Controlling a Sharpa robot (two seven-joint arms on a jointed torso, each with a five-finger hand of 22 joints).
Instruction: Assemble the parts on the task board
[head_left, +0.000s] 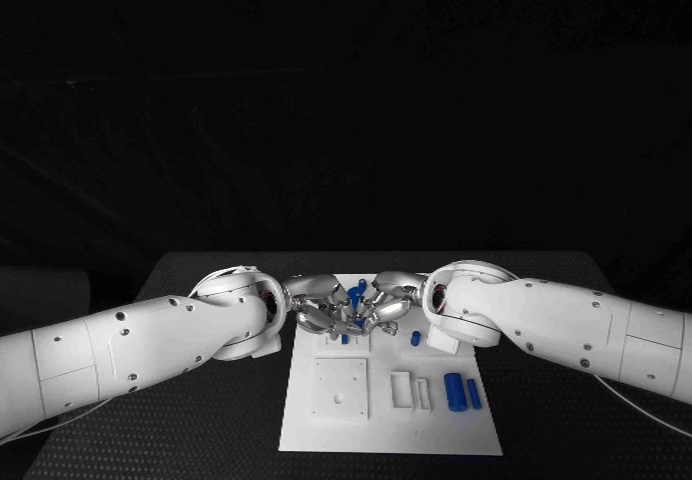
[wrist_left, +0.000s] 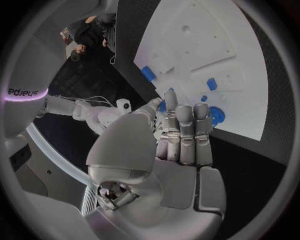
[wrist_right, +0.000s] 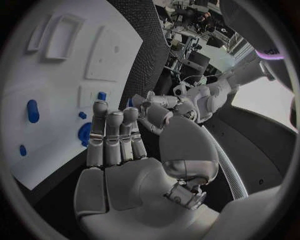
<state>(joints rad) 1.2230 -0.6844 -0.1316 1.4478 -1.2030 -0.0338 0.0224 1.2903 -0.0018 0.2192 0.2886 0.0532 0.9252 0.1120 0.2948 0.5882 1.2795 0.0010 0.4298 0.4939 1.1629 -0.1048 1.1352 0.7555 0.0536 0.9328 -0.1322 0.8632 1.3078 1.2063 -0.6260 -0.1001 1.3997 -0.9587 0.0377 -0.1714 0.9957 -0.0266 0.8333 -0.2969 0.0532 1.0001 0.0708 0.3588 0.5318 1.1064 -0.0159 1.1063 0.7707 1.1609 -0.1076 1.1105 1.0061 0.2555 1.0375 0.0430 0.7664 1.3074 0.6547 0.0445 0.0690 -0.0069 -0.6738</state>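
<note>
Head view: the left robot hand and right robot hand meet over the task board's far edge, together pinching a blue part. Two blue cylinders lie near the board's right edge, with bare table beside it.

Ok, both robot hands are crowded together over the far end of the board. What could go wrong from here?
1. The left robot hand and right robot hand nearly meet around a blue part, so their fingers could collide or knock it askew.
2. Fingers hide the hold, so a slip might go unseen.
3. The loose blue cylinders on the task board could be nudged off by a careless retreat.
</note>
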